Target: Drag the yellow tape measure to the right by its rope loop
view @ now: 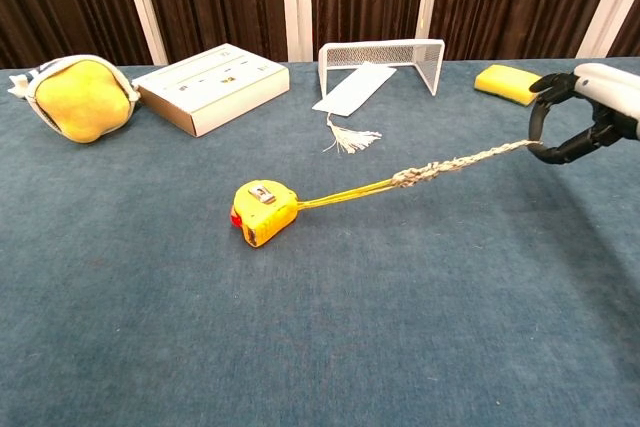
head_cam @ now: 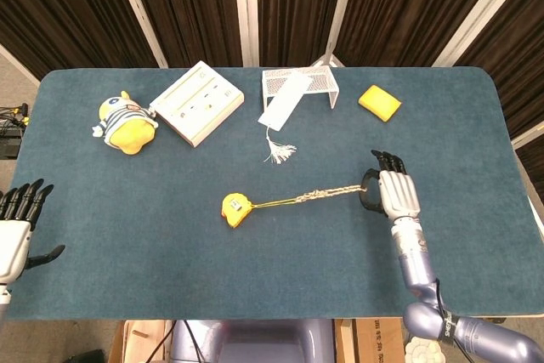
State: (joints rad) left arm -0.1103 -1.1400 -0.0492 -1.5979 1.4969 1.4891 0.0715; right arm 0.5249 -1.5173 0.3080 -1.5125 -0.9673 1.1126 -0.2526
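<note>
The yellow tape measure (head_cam: pixel 236 208) (view: pixel 263 213) lies near the middle of the blue table. Its yellow cord and braided rope loop (head_cam: pixel 327 194) (view: pixel 450 166) stretch taut, rising to the right. My right hand (head_cam: pixel 397 194) (view: pixel 590 112) holds the end of the rope loop with curled fingers, raised above the table at the right. My left hand (head_cam: pixel 17 227) hangs off the table's left front edge, fingers spread, holding nothing; the chest view does not show it.
A yellow plush toy (head_cam: pixel 126 122) (view: pixel 80 97) lies at the back left, a white box (head_cam: pixel 196 102) (view: pixel 211 85) beside it. A white wire rack (head_cam: pixel 299 84) (view: pixel 385 57) with a tasselled card stands at the back centre. A yellow sponge (head_cam: pixel 379 103) (view: pixel 510 83) sits back right.
</note>
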